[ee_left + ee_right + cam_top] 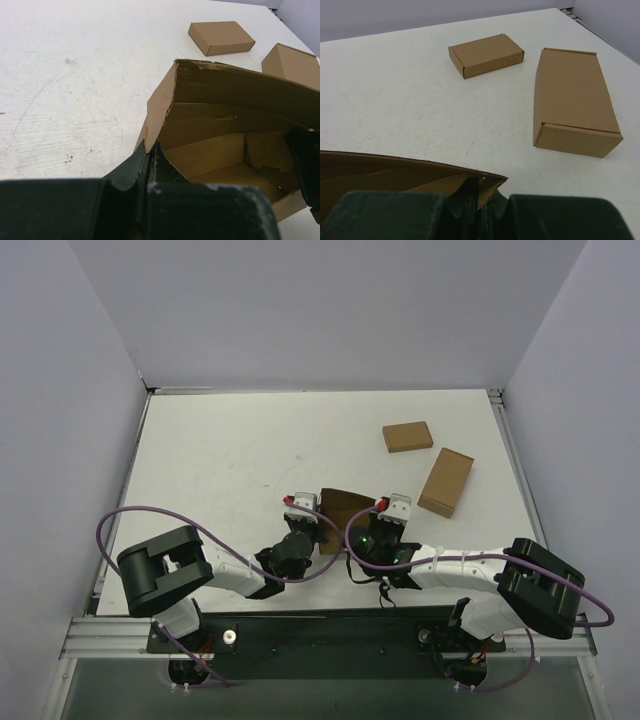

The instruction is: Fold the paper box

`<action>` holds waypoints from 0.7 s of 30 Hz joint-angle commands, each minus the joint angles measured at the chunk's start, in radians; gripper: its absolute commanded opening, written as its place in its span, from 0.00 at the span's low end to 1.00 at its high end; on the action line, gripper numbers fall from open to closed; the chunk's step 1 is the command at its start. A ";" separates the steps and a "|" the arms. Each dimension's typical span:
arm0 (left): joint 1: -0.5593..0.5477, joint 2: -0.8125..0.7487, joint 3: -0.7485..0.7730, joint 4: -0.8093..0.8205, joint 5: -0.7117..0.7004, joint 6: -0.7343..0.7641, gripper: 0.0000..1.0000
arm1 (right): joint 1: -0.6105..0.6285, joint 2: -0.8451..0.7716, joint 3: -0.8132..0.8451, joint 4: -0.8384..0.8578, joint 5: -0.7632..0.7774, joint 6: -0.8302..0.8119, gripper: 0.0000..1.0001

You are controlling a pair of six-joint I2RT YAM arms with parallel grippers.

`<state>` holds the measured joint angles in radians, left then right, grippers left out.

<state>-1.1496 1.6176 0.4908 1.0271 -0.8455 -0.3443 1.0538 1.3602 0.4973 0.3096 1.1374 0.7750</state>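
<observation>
Brown cardboard, partly folded: the plain brown cardboard paper box (343, 508) sits between the two grippers on the white bench (230, 450). In the top view the arms cover most of it, and only one raised panel and part of the interior show. The left wrist view shows its interior, with inner flaps and a floor. There the left gripper (150, 156) is closed on the upright side wall. The right wrist view cuts off all but the rim, which the right gripper (476, 200) pinches. Beyond the right gripper lie a small flat brown cardboard box (486, 55) and a longer brown cardboard box (572, 100), apart from each other.
</observation>
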 commanded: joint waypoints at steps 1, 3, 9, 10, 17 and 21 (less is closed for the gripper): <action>-0.055 -0.047 0.103 0.056 0.258 -0.053 0.00 | 0.049 0.005 -0.014 -0.020 -0.200 0.060 0.00; -0.050 -0.061 0.111 0.031 0.263 -0.050 0.00 | 0.051 -0.001 -0.014 -0.027 -0.196 0.063 0.00; -0.041 -0.105 0.083 0.021 0.243 -0.007 0.00 | 0.061 -0.053 -0.019 -0.081 -0.188 0.105 0.00; -0.036 -0.116 0.078 0.021 0.249 -0.001 0.00 | 0.070 -0.076 -0.028 -0.083 -0.188 0.113 0.00; 0.089 -0.151 0.062 -0.047 0.370 0.054 0.00 | 0.112 -0.112 -0.028 -0.006 -0.220 0.118 0.00; 0.157 -0.160 0.052 -0.039 0.430 0.100 0.00 | 0.123 -0.038 0.015 0.071 -0.237 0.063 0.00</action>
<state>-1.0164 1.4944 0.5224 0.9413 -0.6346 -0.2588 1.1393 1.2526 0.4561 0.2604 1.0740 0.8471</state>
